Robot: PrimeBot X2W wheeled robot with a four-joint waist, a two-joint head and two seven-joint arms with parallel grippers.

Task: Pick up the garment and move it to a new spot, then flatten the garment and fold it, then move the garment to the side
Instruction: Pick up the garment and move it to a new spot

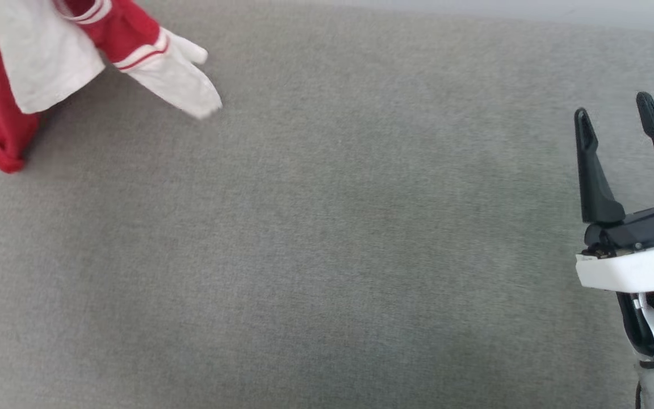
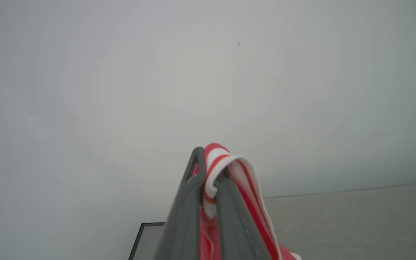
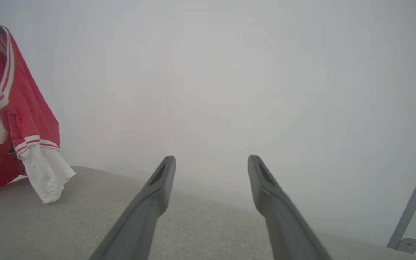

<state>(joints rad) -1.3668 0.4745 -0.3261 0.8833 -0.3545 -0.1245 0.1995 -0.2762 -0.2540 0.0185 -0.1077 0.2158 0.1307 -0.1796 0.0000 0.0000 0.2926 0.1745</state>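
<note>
Head view, item one: we list a red garment with white panels at the far left corner of the grey surface, hanging rather than lying flat. Its white sleeve end dangles low over the surface. Left wrist view: we record the left fingers closed tight on its red-and-white striped trim. Item two: the right fingers, spread wide and holding nothing, over the surface's right side, well apart from the garment.
</note>
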